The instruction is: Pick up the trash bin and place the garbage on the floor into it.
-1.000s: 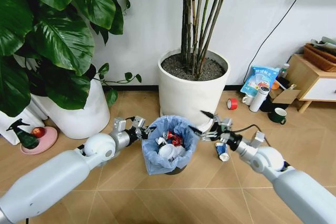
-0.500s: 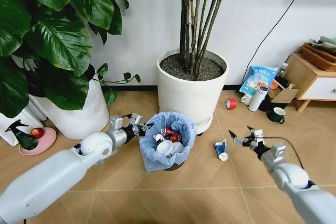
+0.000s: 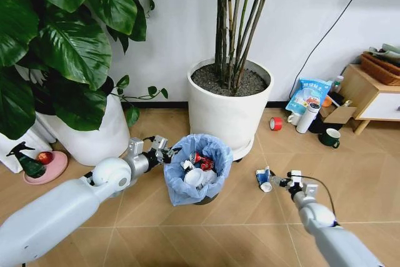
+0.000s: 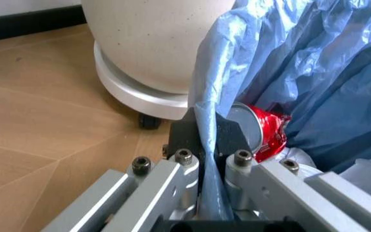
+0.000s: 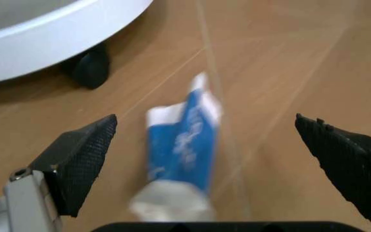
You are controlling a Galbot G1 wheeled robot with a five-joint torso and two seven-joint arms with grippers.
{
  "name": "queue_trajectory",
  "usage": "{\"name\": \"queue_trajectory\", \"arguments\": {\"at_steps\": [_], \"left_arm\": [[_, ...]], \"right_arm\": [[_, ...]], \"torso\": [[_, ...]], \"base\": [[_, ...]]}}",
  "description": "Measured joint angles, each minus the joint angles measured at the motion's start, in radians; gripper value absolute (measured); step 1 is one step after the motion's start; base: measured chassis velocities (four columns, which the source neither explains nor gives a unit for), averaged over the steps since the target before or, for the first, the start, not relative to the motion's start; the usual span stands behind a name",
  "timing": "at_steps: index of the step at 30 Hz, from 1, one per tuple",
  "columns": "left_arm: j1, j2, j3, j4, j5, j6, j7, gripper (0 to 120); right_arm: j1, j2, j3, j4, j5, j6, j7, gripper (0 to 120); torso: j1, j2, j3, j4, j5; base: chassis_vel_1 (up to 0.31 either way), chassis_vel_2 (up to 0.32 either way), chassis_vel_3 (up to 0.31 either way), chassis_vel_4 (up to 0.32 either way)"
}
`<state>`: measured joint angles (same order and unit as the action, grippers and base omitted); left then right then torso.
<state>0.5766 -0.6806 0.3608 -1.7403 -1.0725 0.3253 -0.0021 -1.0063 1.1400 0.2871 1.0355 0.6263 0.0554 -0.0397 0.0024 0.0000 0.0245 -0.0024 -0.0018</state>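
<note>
While my left gripper (image 4: 206,145) pinches trash bin (image 3: 197,170) liner rim, my right gripper (image 5: 214,159) hangs spread wide over blue-white packet (image 5: 180,157), floor (image 3: 250,211), right of bin. Packet looks light, crinkly, slippery; pinch mid-body.

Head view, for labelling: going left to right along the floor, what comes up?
pink dish → left gripper → trash bin → blue-white packet → right gripper → dark green mug

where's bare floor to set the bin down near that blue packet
Bare floor lies between the trash bin and blue-white packet. Crowded: the white pot behind the bin, and the clutter by the mug.
</note>
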Motion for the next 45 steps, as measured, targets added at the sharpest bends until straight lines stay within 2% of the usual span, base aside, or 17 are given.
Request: {"name": "queue_trajectory", "arguments": {"at_steps": [6,14,17,19,21,23,26,27,30,33,38,43,45], "left_arm": [[-0.004,0.001,0.003,-0.002,-0.008,0.003,-0.006,0],[-0.007,-0.001,0.005,0.001,-0.011,0.005,-0.008,0],[-0.009,0.000,0.004,0.001,-0.014,0.005,-0.009,0],[-0.009,0.001,0.003,0.001,-0.015,0.005,-0.009,0],[-0.007,0.003,0.000,0.000,-0.015,0.005,-0.009,0],[-0.006,0.003,-0.001,0.000,-0.015,0.005,-0.009,0],[-0.006,0.003,-0.004,0.000,-0.015,0.005,-0.009,0],[-0.006,0.003,-0.004,0.000,-0.015,0.005,-0.009,0],[-0.006,-0.001,-0.005,0.002,-0.015,0.005,-0.009,0],[-0.006,-0.002,-0.005,0.003,-0.015,0.005,-0.009,0],[-0.007,-0.002,-0.005,0.004,-0.015,0.005,-0.009,0],[-0.007,-0.002,-0.006,0.004,-0.016,0.005,-0.009,0],[-0.007,-0.002,-0.006,0.004,-0.016,0.005,-0.009,0]], "right_arm": [[0.037,0.074,0.008,-0.080,-0.042,0.024,-0.013,100],[0.077,0.104,0.009,-0.135,-0.059,0.026,-0.009,100],[0.089,0.108,0.001,-0.145,-0.059,0.009,0.002,87],[0.091,0.109,-0.002,-0.147,-0.059,0.003,0.008,85],[0.093,0.109,-0.004,-0.153,-0.063,-0.006,0.022,72],[0.094,0.107,-0.004,-0.154,-0.065,-0.009,0.027,68],[0.093,0.099,-0.003,-0.154,-0.067,-0.023,0.046,55],[0.093,0.099,-0.003,-0.154,-0.067,-0.023,0.046,55],[0.090,0.090,-0.003,-0.154,-0.074,-0.035,0.057,39],[0.090,0.088,-0.003,-0.154,-0.076,-0.037,0.060,32],[0.089,0.080,-0.003,-0.152,-0.076,-0.041,0.061,11],[0.086,0.072,-0.007,-0.146,-0.073,-0.051,0.062,0],[0.084,0.070,-0.008,-0.143,-0.073,-0.052,0.062,0]], "torso": [[0.000,0.000,0.000,0.0001,-0.0002],[0.000,0.000,0.000,-0.0002,-0.0005],[0.000,0.000,0.000,-0.0001,-0.0005],[0.000,0.000,0.000,-0.0001,-0.0005],[0.000,0.000,0.000,-0.0001,-0.0002],[0.000,0.000,0.000,-0.0001,-0.0002],[0.000,0.000,0.000,-0.0001,-0.0002],[0.000,0.000,0.000,-0.0001,-0.0002],[0.000,0.000,0.000,-0.0001,-0.0002],[0.000,0.000,0.000,-0.0002,-0.0002],[0.000,0.000,0.000,-0.0001,-0.0003],[0.000,0.000,0.000,0.0000,0.0000],[0.000,0.000,0.000,0.0000,0.0001]], "base": [[0.000,0.000,0.000,0.000],[0.000,0.000,0.000,0.000],[0.000,0.000,0.000,0.000],[0.000,0.000,0.000,0.000],[0.000,0.000,0.000,0.000],[0.000,0.000,0.000,0.000],[0.000,0.000,0.000,0.000],[0.000,0.000,0.000,0.000],[0.000,0.000,0.000,0.000],[0.000,0.000,0.000,0.000],[0.000,0.000,0.000,0.000],[0.000,0.000,0.000,0.000],[0.000,0.000,0.000,0.000]]}}
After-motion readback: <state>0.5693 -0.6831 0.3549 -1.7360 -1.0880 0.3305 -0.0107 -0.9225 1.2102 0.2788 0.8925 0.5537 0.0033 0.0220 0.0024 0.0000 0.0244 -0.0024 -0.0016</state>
